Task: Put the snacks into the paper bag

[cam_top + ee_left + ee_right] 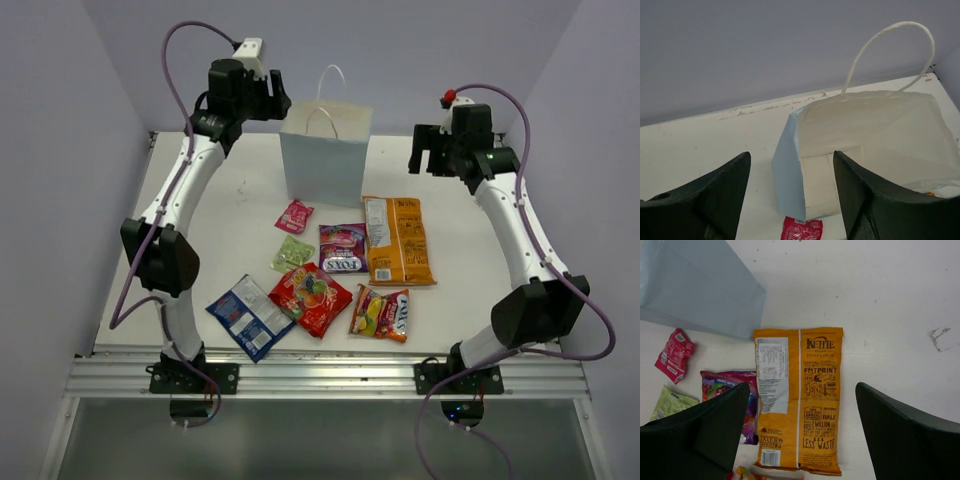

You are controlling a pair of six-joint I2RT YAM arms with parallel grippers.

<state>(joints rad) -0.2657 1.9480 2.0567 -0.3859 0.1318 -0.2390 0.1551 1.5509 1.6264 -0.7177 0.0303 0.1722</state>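
Note:
The pale paper bag (325, 152) stands upright at the back middle, open; it also shows in the left wrist view (875, 145). In front of it lie the snacks: orange chip bag (397, 240), purple candy bag (342, 248), red candy bag (311, 298), yellow-red candy bag (381, 312), blue-white packet (250, 316), green sachet (291, 253) and pink sachet (294, 216). My left gripper (268, 98) is open and empty, high beside the bag's left top edge. My right gripper (430, 152) is open and empty, high above the chip bag (799, 400).
The white table (220, 230) is boxed in by grey walls at the back and both sides. A metal rail (320, 378) runs along the near edge by the arm bases.

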